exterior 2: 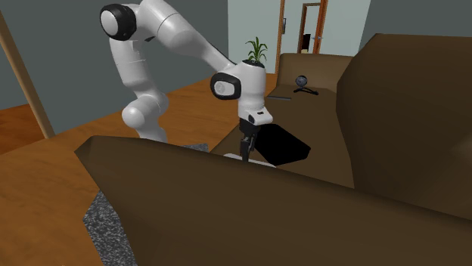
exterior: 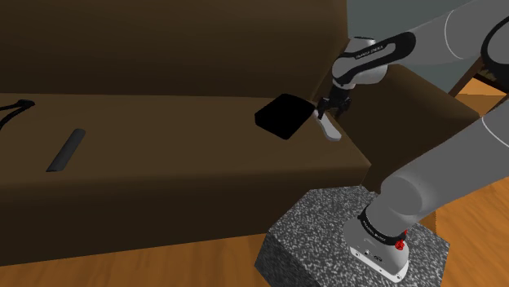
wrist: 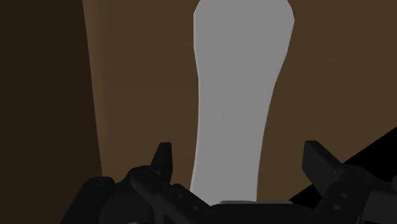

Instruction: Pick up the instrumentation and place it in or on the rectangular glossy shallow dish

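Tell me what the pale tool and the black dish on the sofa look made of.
Pale tool: plain light grey, matte, no texture or glint; material can't be told. Rectangular dish: uniform black with no highlights, so it reads matte here; maybe plastic or glazed ware, left open.

Shoulder view: dim, even light. The sofa seat (exterior: 188,130) around the gripper (exterior: 326,110) is dark brown, and the armrest (exterior: 408,102) just beyond it is a shade darker. The dish (exterior: 284,116) beside the gripper is flat black.

Second exterior view: brighter. The arm (exterior 2: 163,30) above the gripper is lit white with soft grey shading, and the wood floor (exterior 2: 76,128) is a warm orange.

Wrist view: dim. The grey object (wrist: 235,95) ahead of the gripper is one flat, unshaded tone, with a darker brown band to one side.

Focus: edges are crisp in all views, and lines stay straight to the borders.
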